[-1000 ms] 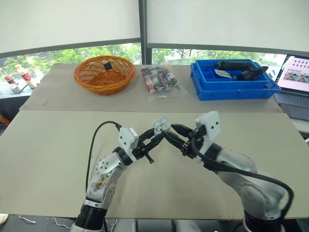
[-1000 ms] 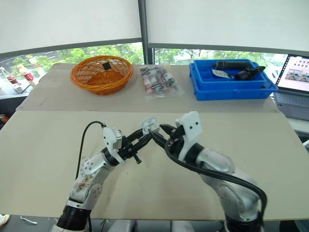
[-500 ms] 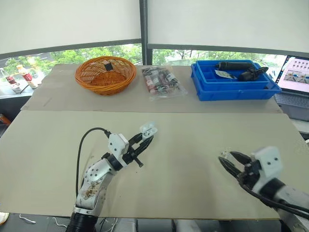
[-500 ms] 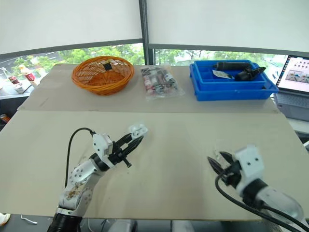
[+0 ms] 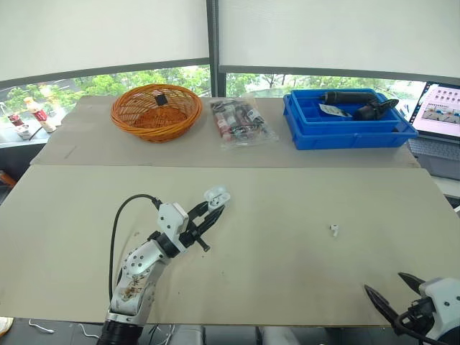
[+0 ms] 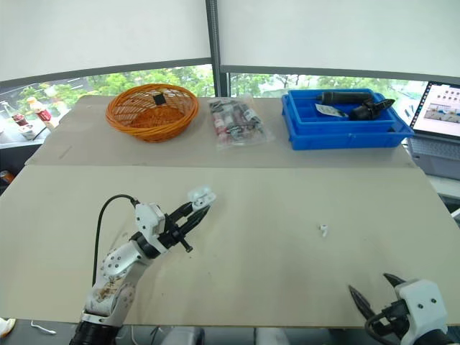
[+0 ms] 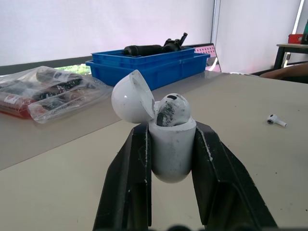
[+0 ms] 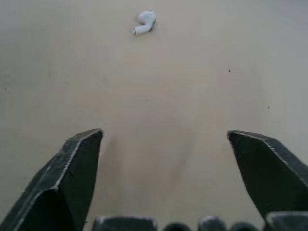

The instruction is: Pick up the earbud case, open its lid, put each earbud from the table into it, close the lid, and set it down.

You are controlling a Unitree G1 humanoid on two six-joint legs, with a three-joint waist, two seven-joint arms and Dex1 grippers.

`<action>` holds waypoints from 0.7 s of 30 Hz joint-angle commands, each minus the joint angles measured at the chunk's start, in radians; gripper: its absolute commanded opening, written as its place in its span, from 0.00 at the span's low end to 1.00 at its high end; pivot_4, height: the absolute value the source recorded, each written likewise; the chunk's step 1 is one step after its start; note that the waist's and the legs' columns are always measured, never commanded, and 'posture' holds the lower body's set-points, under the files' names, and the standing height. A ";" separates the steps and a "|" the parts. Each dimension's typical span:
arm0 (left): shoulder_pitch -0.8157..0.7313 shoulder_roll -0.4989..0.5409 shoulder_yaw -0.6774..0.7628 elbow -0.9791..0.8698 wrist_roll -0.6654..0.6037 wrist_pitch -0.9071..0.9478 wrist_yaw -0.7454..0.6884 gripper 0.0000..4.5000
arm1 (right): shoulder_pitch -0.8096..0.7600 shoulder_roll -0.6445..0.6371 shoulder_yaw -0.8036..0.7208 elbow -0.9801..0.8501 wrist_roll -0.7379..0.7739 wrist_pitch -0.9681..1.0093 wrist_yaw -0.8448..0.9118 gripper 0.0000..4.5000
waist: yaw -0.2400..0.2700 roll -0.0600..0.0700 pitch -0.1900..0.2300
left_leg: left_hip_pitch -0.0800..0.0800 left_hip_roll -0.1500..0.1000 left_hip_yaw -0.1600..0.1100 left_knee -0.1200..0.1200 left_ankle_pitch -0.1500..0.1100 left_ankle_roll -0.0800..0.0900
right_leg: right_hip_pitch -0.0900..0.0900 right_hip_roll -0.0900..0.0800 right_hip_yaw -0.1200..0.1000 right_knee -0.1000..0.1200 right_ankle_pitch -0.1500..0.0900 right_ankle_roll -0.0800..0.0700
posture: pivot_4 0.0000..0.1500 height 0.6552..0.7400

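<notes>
Spread right tool [image 5: 384, 282] has withdrawn, earbud [image 5: 334, 229] released; left tool [image 5: 214, 210] pinches earbud case [image 7: 172, 144]

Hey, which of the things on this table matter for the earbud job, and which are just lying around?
For the job:
earbud case, lid open, held in the left gripper
loose earbud on the table
right gripper, open

Lying about:
orange basket
plastic bag of small items
blue tray
laptop
</notes>
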 commanded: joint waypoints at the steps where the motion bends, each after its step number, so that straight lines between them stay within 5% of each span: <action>1: -0.002 0.005 0.006 -0.015 0.001 -0.030 -0.004 0.14 | -0.004 -0.008 -0.010 -0.019 -0.014 -0.017 -0.013 1.00 | 0.000 0.000 0.000 | 0.000 0.000 0.000 0.000 0.000 0.000 | 0.000 0.000 0.000 0.000 0.000 0.000 | 1.00 0.86; 21: -0.011 0.006 -0.006 -0.007 0.013 -0.033 -0.012 0.14 | -0.545 0.097 0.324 -0.135 -0.093 0.543 -0.472 1.00 | 0.002 0.001 0.000 | 0.000 0.000 0.000 0.000 0.000 0.000 | -0.001 0.000 0.000 0.002 0.000 -0.001 | 1.00 0.86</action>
